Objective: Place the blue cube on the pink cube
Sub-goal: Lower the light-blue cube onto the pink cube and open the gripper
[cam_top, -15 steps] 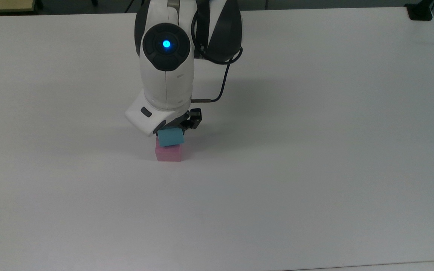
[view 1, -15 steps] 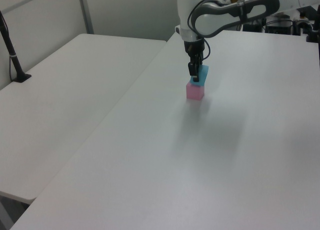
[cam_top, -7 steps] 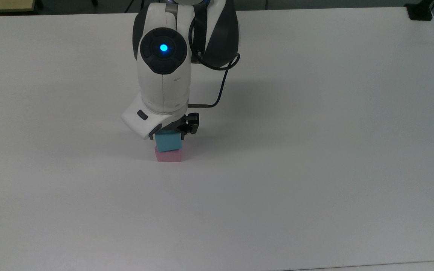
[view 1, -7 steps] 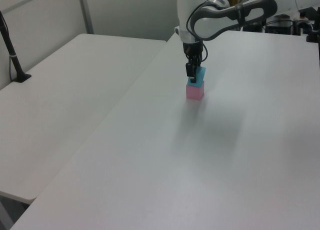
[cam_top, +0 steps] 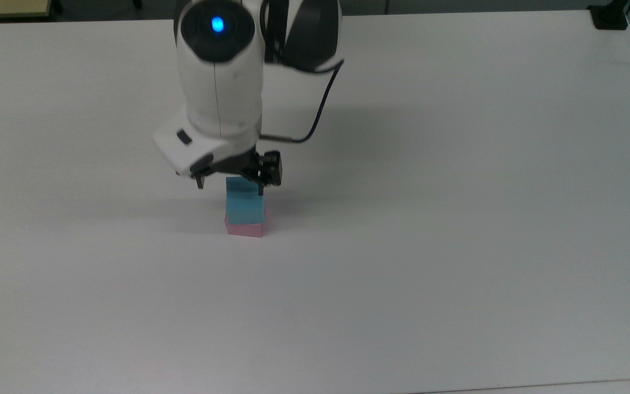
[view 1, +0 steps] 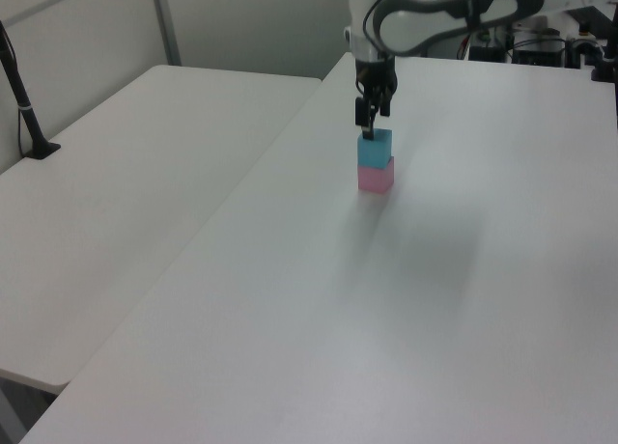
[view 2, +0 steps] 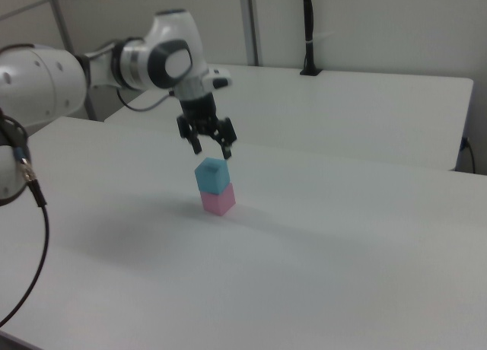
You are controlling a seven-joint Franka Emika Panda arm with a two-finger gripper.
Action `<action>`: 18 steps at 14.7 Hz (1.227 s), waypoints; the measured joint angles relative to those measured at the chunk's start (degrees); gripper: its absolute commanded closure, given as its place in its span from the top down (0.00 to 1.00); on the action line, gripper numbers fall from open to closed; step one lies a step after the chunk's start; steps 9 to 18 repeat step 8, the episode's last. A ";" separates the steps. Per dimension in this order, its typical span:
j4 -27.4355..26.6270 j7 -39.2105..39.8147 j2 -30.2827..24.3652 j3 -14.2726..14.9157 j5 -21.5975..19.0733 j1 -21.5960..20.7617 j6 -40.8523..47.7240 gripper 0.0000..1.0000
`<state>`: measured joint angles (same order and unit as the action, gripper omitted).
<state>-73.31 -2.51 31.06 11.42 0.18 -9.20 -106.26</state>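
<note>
On the white tabletop, near the middle in the top view: blue cube stacked squarely on pink cube, faces roughly aligned, just a thin pink strip visible beneath in the top view. In the right view, blue cube atop pink cube, both upright. Same stack in the left view: blue cube over pink cube.

Directly above, toward 12 o'clock of the stack in the top view: claw released, fingers spread wide, clear of the blue cube; in the right view, claw just above the cube's top with a gap between.

Half a second ago: clenched on the blue cube, low over the pink one. Now let go, raised, wrist shifted toward 11 o'clock. Blue cube no longer tilted as one second back.
</note>
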 measured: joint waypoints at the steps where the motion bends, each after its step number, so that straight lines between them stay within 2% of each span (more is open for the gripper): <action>1: -1.68 -0.34 -3.66 -0.02 0.00 -0.20 0.37 1.00; 3: -6.12 -0.38 -10.55 -0.08 0.02 -0.41 2.76 1.00; 6: -12.65 -1.42 -22.13 -0.31 1.68 -0.70 13.36 1.00; 8: -14.60 -4.21 -25.70 -0.69 2.93 -0.25 15.24 1.00; 18: -14.60 -4.21 -25.70 -0.69 2.93 -0.25 15.24 1.00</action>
